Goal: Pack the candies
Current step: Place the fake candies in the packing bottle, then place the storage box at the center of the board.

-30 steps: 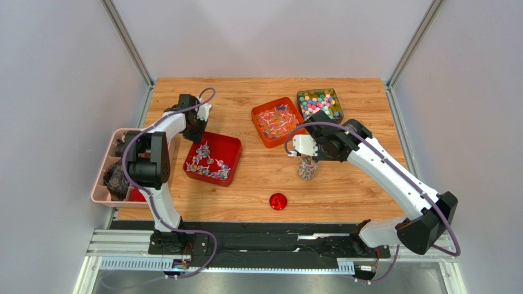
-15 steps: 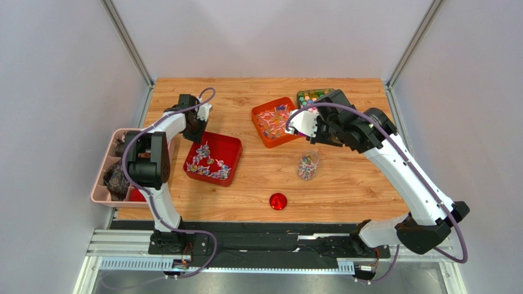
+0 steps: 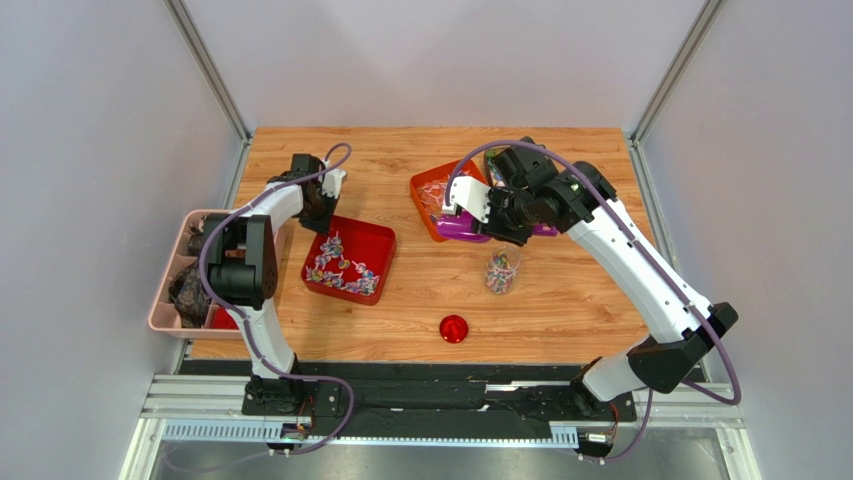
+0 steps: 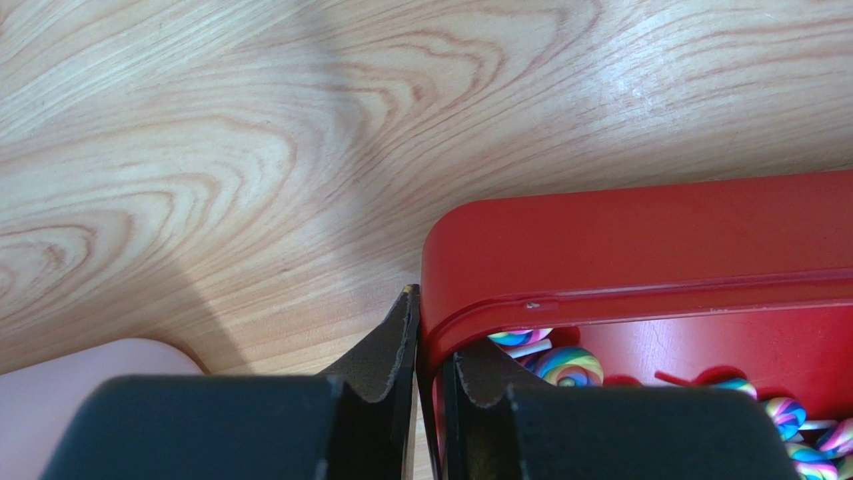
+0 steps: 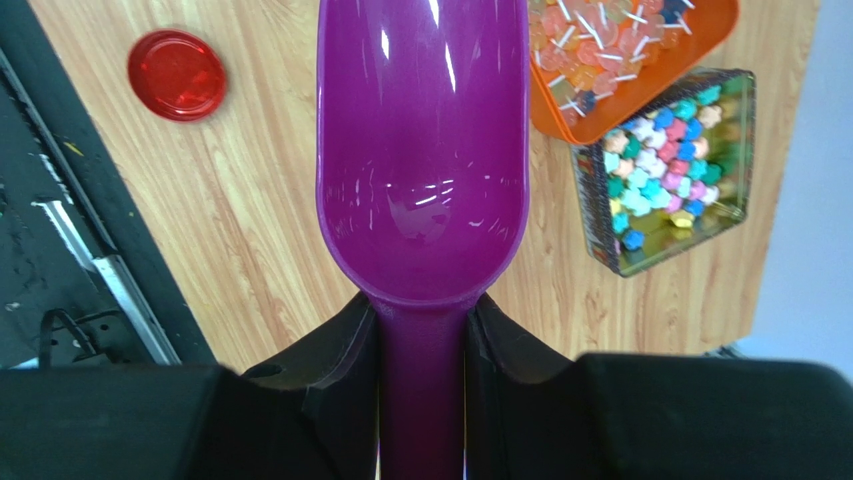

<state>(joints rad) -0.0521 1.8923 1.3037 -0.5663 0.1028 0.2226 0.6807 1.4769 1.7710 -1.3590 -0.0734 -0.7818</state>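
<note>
Wood-grain table (image 3: 561, 300) lies under both arms. At the red tray (image 4: 641, 240), the left gripper (image 4: 429, 340) has a finger on each side of the corner wall, nearly together; whether they pinch it I cannot tell. Swirled candies (image 4: 571, 365) lie just past the inner finger. The right gripper (image 5: 422, 330) clamps the handle of the purple scoop (image 5: 420, 130), whose bowl is empty. An orange tray (image 5: 661, 72) with more sweets sits ahead-left of it.

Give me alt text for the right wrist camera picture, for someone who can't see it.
The right gripper holds an empty purple scoop by its handle above a wooden table. A round red lid lies at upper left; at upper right are an orange tray of lollipops and a gold-lined tin of small multicoloured candies.
</note>
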